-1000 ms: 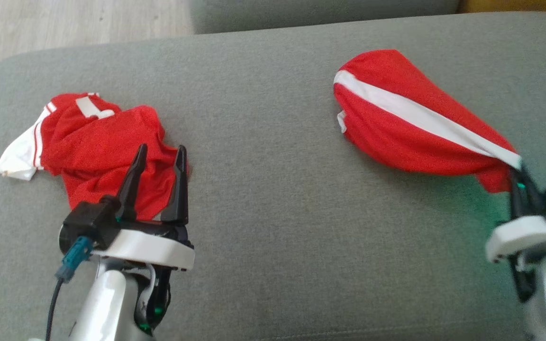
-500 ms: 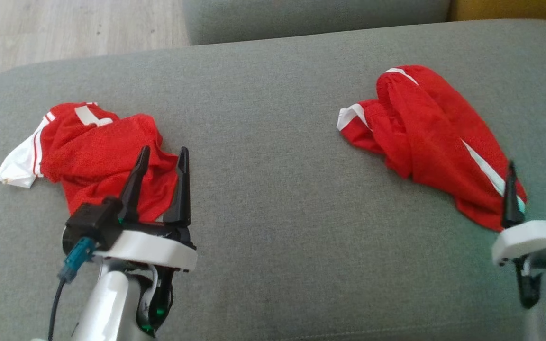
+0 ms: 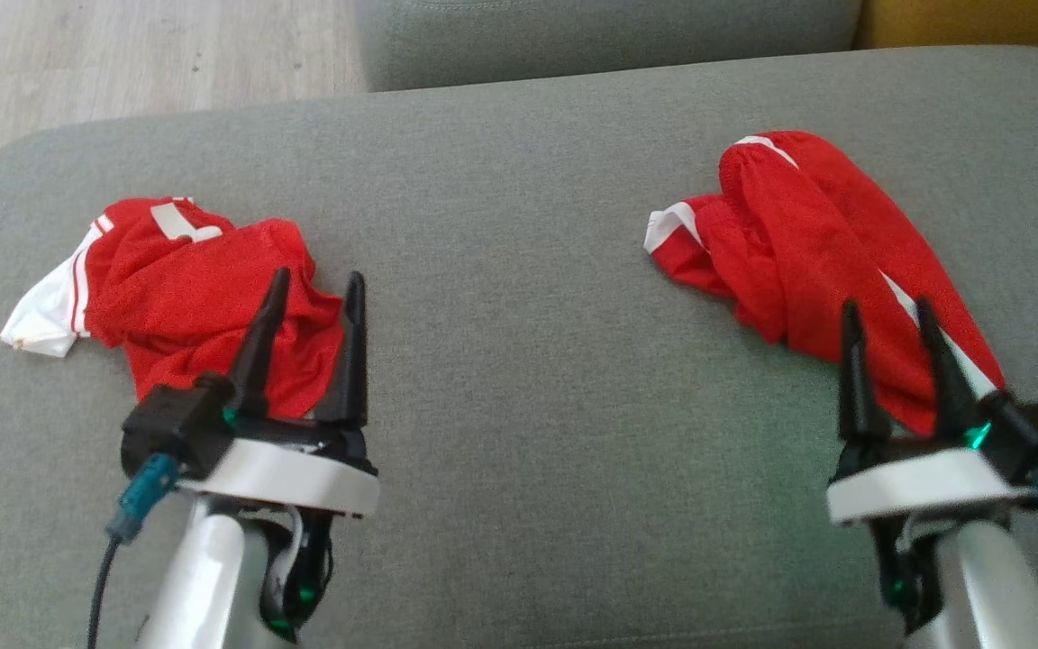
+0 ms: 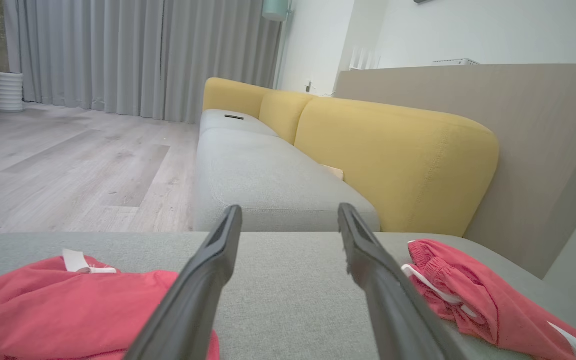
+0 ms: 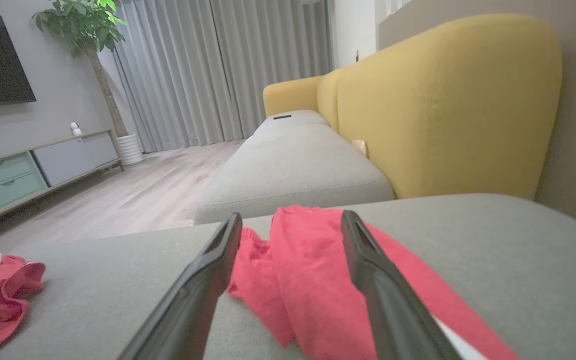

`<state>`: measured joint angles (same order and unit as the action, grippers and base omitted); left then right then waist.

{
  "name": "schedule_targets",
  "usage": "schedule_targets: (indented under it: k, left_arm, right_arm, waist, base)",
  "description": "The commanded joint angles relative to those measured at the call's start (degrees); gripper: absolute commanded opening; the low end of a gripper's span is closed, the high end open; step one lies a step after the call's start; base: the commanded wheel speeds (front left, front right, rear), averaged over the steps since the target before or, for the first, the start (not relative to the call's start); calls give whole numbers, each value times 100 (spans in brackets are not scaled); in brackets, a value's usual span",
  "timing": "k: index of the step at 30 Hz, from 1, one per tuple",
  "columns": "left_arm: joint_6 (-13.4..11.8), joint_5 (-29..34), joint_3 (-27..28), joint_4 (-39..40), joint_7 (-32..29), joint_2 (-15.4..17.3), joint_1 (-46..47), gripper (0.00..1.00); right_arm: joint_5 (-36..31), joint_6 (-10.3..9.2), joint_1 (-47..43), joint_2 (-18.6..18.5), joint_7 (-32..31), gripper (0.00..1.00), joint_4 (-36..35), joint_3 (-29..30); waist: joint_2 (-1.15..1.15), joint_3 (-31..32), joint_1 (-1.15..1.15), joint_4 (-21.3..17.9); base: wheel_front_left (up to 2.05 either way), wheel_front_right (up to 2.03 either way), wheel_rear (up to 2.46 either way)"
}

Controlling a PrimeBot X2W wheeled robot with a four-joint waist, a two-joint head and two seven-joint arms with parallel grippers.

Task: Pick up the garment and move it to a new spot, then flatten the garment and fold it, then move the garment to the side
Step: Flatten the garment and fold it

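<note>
A red garment with a white side stripe (image 3: 807,234) lies crumpled on the right side of the grey sofa cushion (image 3: 519,270). My right gripper (image 3: 886,306) stands open at the garment's near end with nothing between its fingers. In the right wrist view the red garment (image 5: 308,270) lies just beyond the open right gripper (image 5: 290,217). My left gripper (image 3: 318,275) hangs open over the near edge of a second red garment with white trim (image 3: 186,279) at the left. The left wrist view has the open left gripper (image 4: 289,210) above that second garment (image 4: 68,300).
A yellow sofa back (image 4: 393,160) and another grey seat cushion (image 4: 268,180) lie beyond the cushion. Wooden floor (image 3: 122,54) runs past its far left edge. A TV cabinet (image 5: 28,170) stands across the room.
My right gripper has opened and let go of the striped garment, which dropped into a heap on the cushion. The gripper then shifted left. The left arm stayed put.
</note>
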<state>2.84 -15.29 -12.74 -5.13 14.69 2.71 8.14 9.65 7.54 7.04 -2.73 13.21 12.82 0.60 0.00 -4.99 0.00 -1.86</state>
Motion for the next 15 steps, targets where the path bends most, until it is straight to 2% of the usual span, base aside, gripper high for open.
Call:
schedule_targets:
  k: [1, 5, 11, 15]
  left_arm:
    - [44, -2, 80, 237, 30, 17, 69, 100]
    - [52, -17, -33, 248, 30, 17, 9, 100]
    - [55, -22, -136, 233, 30, 17, 63, 100]
    - [48, -22, -213, 219, 30, 17, 204, 100]
  right_arm:
    - [200, -5, 6, -17, 114, 100, -135, -279]
    - [367, -5, 24, -16, 152, 100, -37, -468]
    - [360, -5, 378, -16, 164, 100, 47, -441]
    - [266, -5, 941, -203, -50, 100, 166, -391]
  waist:
    - [0, -21, 0, 24]
    - [0, -78, 0, 80]
    - [0, -229, 0, 198]
    - [0, -440, 0, 345]
  base:
    - [0, 0, 0]
    - [0, 0, 0]
    - [0, 0, 0]
    - [0, 0, 0]
